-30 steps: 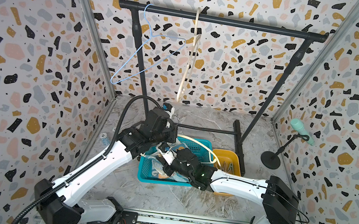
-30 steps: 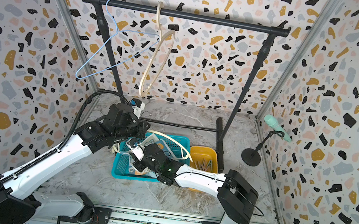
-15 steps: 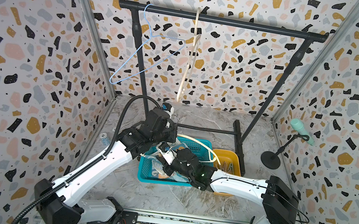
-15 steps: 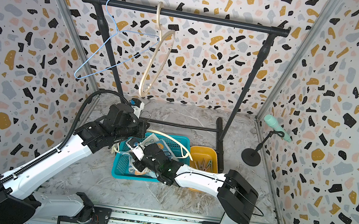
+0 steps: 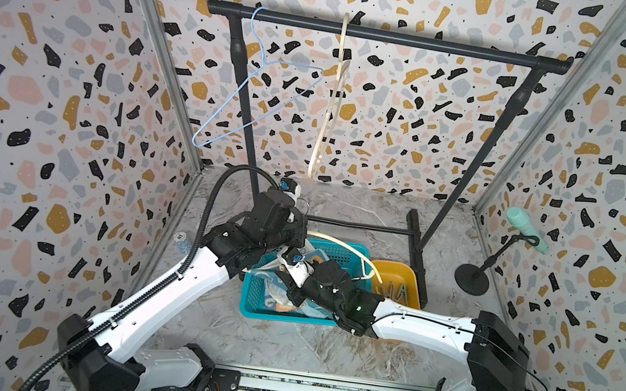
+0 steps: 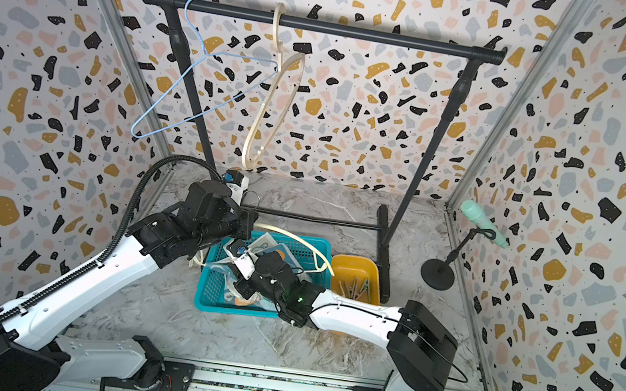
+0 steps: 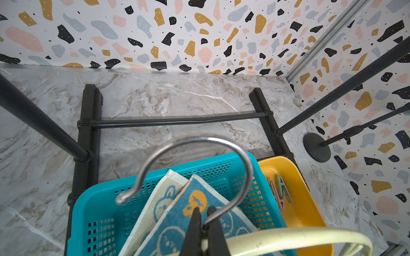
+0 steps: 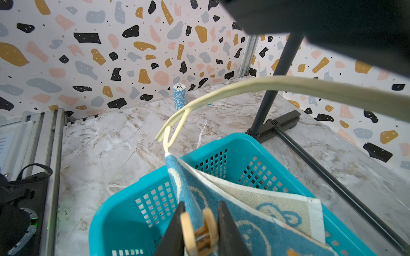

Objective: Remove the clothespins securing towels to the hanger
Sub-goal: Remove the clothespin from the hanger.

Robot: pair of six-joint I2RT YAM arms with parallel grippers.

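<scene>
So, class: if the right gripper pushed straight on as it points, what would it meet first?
The right gripper, shut on a peach clothespin, would probably first press into the teal towel ahead, then the basket's wall.

Lower half of peach clothespin and fingers off-view; bite on teal towel likely hidden.

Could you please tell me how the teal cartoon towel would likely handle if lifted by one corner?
Probably floppy: the teal towel folds and sags from the cream hanger into the basket. Likely light, being thin cloth. Its looped surface should grip rather than slip.
</scene>
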